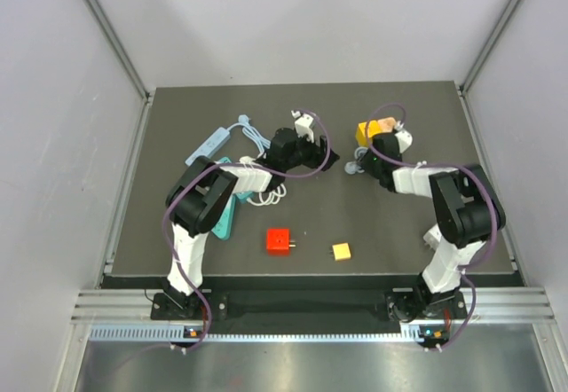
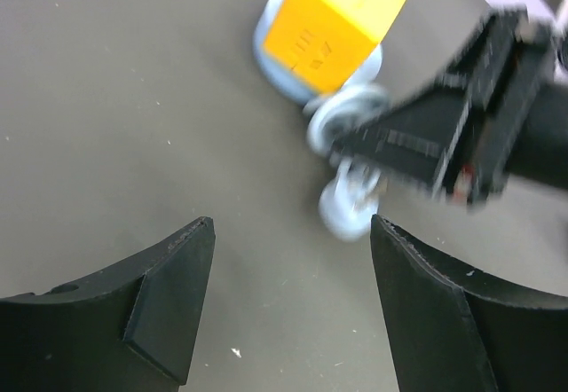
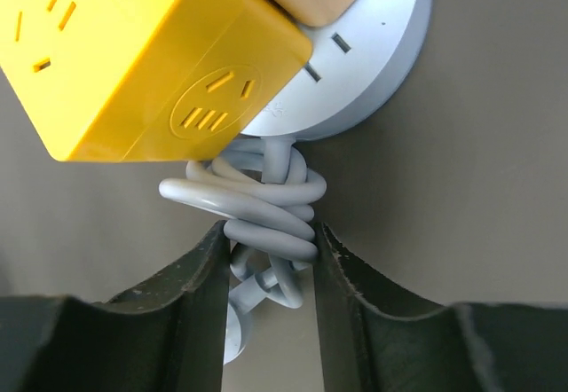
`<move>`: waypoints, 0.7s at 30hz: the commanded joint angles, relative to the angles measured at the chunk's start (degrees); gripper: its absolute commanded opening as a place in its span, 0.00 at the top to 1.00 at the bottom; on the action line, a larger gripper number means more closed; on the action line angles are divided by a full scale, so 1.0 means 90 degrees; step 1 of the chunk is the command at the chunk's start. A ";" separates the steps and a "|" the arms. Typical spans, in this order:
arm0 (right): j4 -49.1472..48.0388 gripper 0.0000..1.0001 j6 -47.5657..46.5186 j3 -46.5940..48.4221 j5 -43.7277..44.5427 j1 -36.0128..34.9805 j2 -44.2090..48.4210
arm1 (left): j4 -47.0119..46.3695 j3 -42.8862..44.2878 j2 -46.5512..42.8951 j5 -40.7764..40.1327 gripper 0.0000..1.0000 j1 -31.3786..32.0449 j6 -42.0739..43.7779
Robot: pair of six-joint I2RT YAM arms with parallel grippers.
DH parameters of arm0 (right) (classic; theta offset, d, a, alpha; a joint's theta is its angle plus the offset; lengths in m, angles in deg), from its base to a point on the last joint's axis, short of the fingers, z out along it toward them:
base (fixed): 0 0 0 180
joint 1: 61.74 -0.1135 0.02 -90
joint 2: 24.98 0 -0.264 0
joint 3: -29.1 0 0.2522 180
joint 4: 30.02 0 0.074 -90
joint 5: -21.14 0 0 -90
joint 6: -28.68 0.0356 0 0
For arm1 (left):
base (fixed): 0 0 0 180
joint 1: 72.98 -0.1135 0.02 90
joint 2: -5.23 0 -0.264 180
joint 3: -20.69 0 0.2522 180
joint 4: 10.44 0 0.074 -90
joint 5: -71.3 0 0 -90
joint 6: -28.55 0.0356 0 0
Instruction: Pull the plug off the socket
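Dark bench point(image 1: 399, 232) between pale grey walls. At far right, round pale socket point(image 3: 373, 64), with yellow cube plug point(image 3: 133, 55) still seated on it. Right fingers point(image 3: 191, 294) pinching the coiled grey cord point(image 3: 266, 206) just below the socket. Left fingers point(image 2: 169, 294) spread wide, empty, pointed at the socket, not touching. Near centre, red block point(image 1: 279, 240); just right, smaller yellow block point(image 1: 342, 251).

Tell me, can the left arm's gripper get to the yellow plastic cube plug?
Probably yes. The left gripper is open and faces the yellow plastic cube plug across bare dark table; the right gripper, shut on the grey coiled cable, sits off to one side.
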 commanded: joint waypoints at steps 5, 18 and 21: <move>-0.0672 0.37 0.0500 -0.0462 -0.0006 -0.0975 0.0349 | -0.0193 0.0173 -0.0109 0.0266 0.21 -0.0005 0.0259; -0.0466 0.00 -0.1336 -0.0698 0.0278 -0.0146 0.2058 | 0.0920 0.1606 0.0084 0.1125 0.10 -0.0239 -0.0295; -0.0691 0.00 -0.1560 -0.0220 -0.0306 0.0450 0.1777 | 0.0706 0.1843 0.0426 0.1205 0.09 -0.0317 -0.0919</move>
